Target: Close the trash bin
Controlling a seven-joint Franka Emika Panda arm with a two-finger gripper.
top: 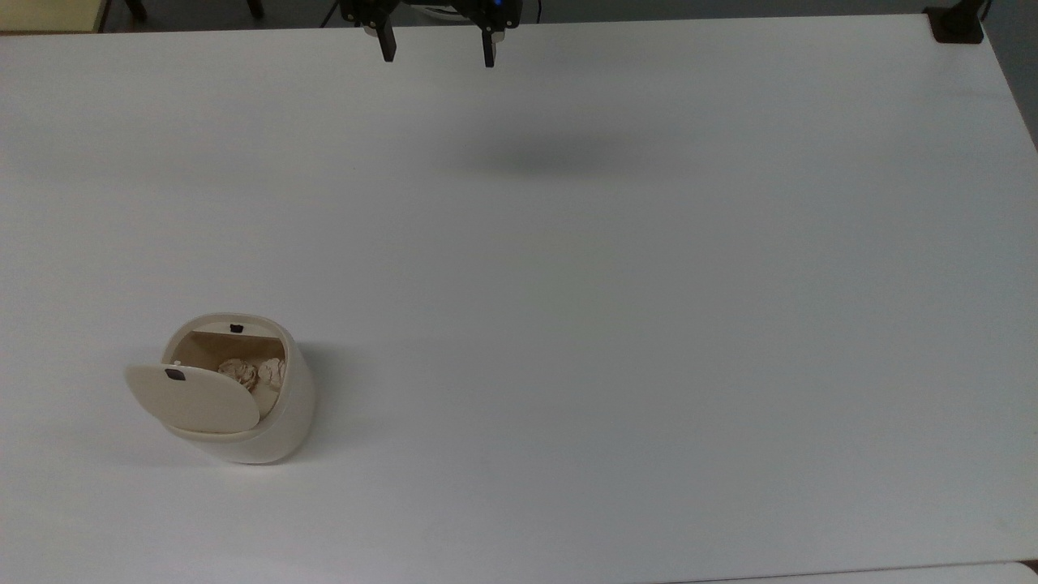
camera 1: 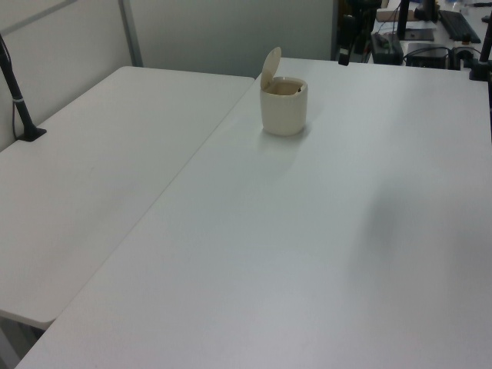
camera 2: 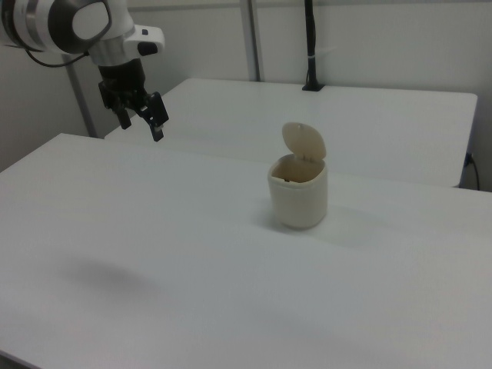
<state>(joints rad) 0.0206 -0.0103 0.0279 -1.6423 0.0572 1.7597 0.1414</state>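
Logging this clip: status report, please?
Hand open, empty, high over the table, far from bin. Trash bin upright, lid up, crumpled paper inside. Nothing between them.

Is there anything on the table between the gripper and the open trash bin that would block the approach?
Nothing visible does. The gripper hangs open above the table's far edge in the top view, and the trash bin, lid raised, stands apart toward the top view's lower left, with bare tabletop between them.

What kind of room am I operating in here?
Probably a lab or office workspace: plain white tables pushed together, black camera poles clamped to the edges, desks with electronics behind, and the trash bin.
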